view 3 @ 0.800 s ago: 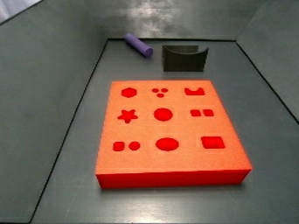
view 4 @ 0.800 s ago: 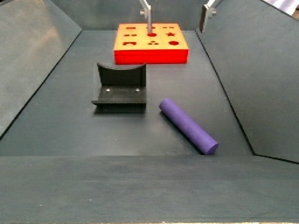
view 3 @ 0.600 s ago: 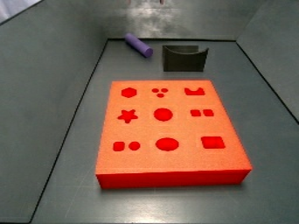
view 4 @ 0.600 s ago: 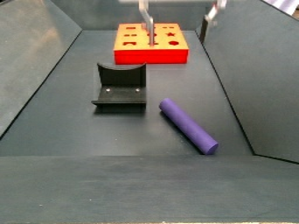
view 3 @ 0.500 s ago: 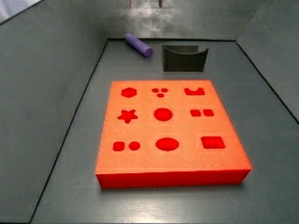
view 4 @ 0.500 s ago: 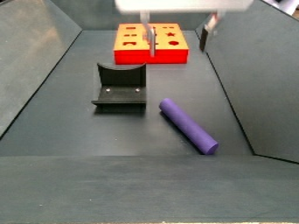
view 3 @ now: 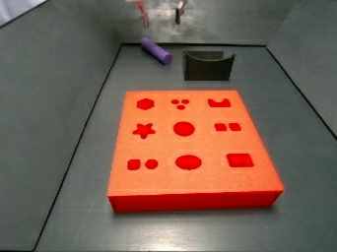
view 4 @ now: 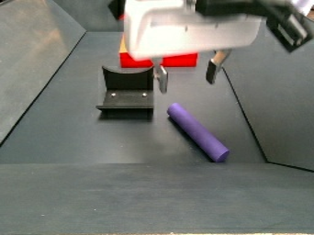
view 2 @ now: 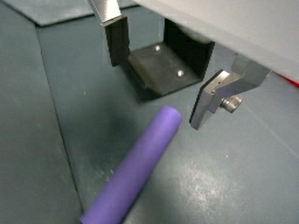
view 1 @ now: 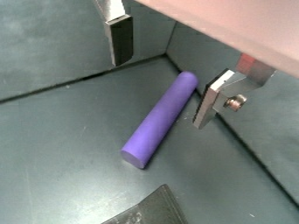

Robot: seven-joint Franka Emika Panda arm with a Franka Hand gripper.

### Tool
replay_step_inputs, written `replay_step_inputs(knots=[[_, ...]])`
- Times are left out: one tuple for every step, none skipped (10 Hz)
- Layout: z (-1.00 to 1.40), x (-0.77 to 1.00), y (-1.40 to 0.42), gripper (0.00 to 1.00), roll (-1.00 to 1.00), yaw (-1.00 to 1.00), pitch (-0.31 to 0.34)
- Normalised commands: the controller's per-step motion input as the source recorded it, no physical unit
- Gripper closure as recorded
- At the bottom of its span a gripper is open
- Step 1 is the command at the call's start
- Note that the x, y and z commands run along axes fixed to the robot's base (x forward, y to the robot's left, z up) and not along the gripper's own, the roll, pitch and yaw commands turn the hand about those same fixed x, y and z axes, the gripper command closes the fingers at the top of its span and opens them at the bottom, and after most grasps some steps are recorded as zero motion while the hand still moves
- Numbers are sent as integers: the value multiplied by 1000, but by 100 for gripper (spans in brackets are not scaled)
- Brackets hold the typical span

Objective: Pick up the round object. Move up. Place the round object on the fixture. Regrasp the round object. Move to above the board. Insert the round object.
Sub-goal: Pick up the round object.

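We see the purple peg lying flat on the dark tabletop, just beside the black fixture but not touching it, and well apart from the orange-red board. Its body is smooth and slim, with flat ends. In both wrist views the pincer hangs above the peg with its 2 fingers spread wide, nothing between them. The peg looks near the back wall, though the pincer there is blurred.
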Motion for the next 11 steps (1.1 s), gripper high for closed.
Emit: replay_step_inputs(knots=[[-660,0,-6,0,-161,74,-104],[-674,0,-51,0,-160,57,-130],[-689,0,-74,0,-156,63,-130],[-691,11,-23,0,-166,34,-136],[-697,103,0,0,-190,0,-101],[-574,60,0,0,-150,0,-66],[-534,11,0,0,-129,0,-47],[-631,9,0,0,-107,0,-21],[-594,0,0,0,-101,0,-17],[-580,0,0,0,-119,0,-41],[-549,0,0,0,-120,0,-40]])
